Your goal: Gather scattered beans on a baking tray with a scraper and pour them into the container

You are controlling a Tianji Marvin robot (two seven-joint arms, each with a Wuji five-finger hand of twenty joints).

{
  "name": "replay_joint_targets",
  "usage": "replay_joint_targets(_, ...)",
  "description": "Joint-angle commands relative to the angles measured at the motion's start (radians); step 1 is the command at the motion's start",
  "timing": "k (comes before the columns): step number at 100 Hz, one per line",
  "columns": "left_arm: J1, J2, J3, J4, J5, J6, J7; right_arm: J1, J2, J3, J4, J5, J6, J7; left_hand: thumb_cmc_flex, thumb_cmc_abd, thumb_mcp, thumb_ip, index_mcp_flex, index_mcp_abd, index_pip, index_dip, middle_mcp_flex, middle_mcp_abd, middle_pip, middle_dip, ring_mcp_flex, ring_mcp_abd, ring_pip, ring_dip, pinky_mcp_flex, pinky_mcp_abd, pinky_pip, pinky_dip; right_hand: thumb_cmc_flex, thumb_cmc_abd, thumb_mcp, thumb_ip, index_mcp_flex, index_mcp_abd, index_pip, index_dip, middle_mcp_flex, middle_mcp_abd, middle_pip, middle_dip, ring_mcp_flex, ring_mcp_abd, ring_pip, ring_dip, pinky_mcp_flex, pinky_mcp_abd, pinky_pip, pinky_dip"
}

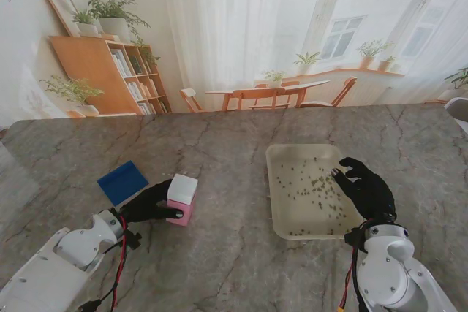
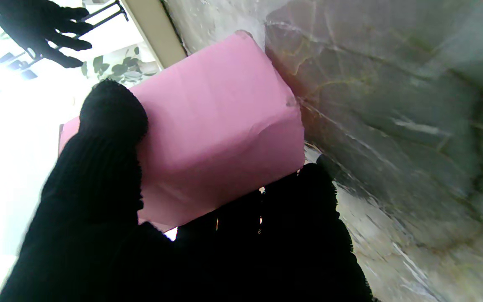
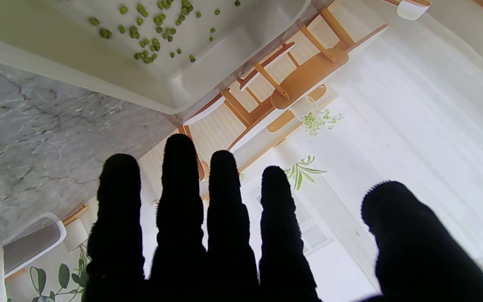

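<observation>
On a grey marble table, the black-gloved left hand (image 1: 148, 205) grips the pink, white-topped box container (image 1: 182, 199), while the right hand (image 1: 363, 185), fingers spread and empty, hovers over the cream baking tray (image 1: 281, 210) of scattered green beans (image 1: 316, 184); the blue flat scraper (image 1: 122, 181) lies untouched far left, so a careless lift could tip the container.

The left hand (image 1: 150, 206) curls its black-gloved fingers in a grip; the right hand (image 1: 365, 188) hovers with fingers spread.
</observation>
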Motion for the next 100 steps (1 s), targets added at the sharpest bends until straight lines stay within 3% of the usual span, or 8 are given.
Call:
replay_joint_targets(1,0.010,-0.008,0.004,0.010,0.009,0.007,0.007,-0.007,-0.003,0.003,-0.003,-0.001,0.002,0.008,0.206,0.091,0.131,-0.002,0.024,-0.087,0.267,0.133,0.092,-0.155,0.066,0.124,0.051,-0.037,0.016,0.025,0.060,0.086,0.091,0.057,0.004,0.023,-0.023,0.023,0.022,-0.019,-0.011,0.001,0.005,-0.011,-0.015,0.016,0.020,-0.002,0.013,0.015,-0.002,0.013,0.010,0.022)
replay_joint_targets(13,0.011,-0.011,0.000,0.009,0.031,0.000,0.031,-0.009,-0.004,0.004,-0.004,0.000,0.004,0.006,0.266,0.057,0.080,-0.014,0.027,-0.087,0.345,0.151,0.172,-0.176,0.044,0.235,0.110,-0.048,0.032,0.044,0.110,0.093,0.124,0.077,0.005,0.023,-0.024,0.023,0.022,-0.019,-0.011,0.001,0.005,-0.010,-0.015,0.016,0.020,-0.003,0.014,0.015,-0.002,0.013,0.010,0.022)
replay_joint_targets(27,0.019,-0.017,-0.012,-0.001,0.042,0.007,0.060,-0.009,-0.004,0.005,-0.004,0.000,0.003,0.005,0.349,0.058,-0.021,0.007,0.040,-0.079,0.402,0.158,0.261,-0.197,-0.032,0.321,0.163,-0.055,0.042,0.070,0.149,0.100,0.156,0.100,0.005,0.025,-0.025,0.023,0.022,-0.019,-0.011,0.001,0.006,-0.011,-0.015,0.016,0.020,-0.001,0.014,0.015,-0.002,0.013,0.010,0.022)
replay_joint_targets(52,0.045,-0.029,-0.042,-0.056,0.072,0.014,0.129,-0.008,-0.004,0.006,-0.002,0.002,0.000,0.005,0.377,0.078,-0.041,0.011,0.061,-0.072,0.450,0.169,0.311,-0.211,-0.015,0.335,0.213,-0.058,0.065,0.090,0.187,0.113,0.195,0.120,0.006,0.026,-0.027,0.023,0.023,-0.020,-0.011,0.001,0.006,-0.010,-0.016,0.016,0.019,-0.002,0.014,0.016,-0.002,0.014,0.010,0.023)
replay_joint_targets(70,0.062,-0.039,-0.060,-0.119,0.079,0.038,0.172,-0.006,-0.005,0.005,0.000,0.004,-0.006,0.003,0.391,0.097,-0.074,0.020,0.066,-0.066,0.466,0.155,0.336,-0.192,-0.009,0.332,0.234,-0.040,0.092,0.123,0.187,0.144,0.254,0.161,0.006,0.026,-0.028,0.023,0.023,-0.020,-0.011,0.001,0.006,-0.011,-0.016,0.016,0.020,-0.002,0.015,0.016,-0.002,0.014,0.010,0.023)
replay_joint_targets(100,0.070,-0.058,-0.064,-0.263,0.137,0.086,0.276,-0.014,-0.008,-0.005,-0.016,-0.002,-0.041,-0.029,0.407,0.135,-0.138,0.033,0.057,-0.059,0.381,0.100,0.364,-0.175,0.009,0.361,0.243,-0.018,0.141,0.173,0.174,0.166,0.310,0.219,0.008,0.026,-0.028,0.024,0.025,-0.022,-0.009,0.002,0.006,-0.012,-0.015,0.017,0.021,-0.004,0.015,0.016,-0.002,0.014,0.010,0.024)
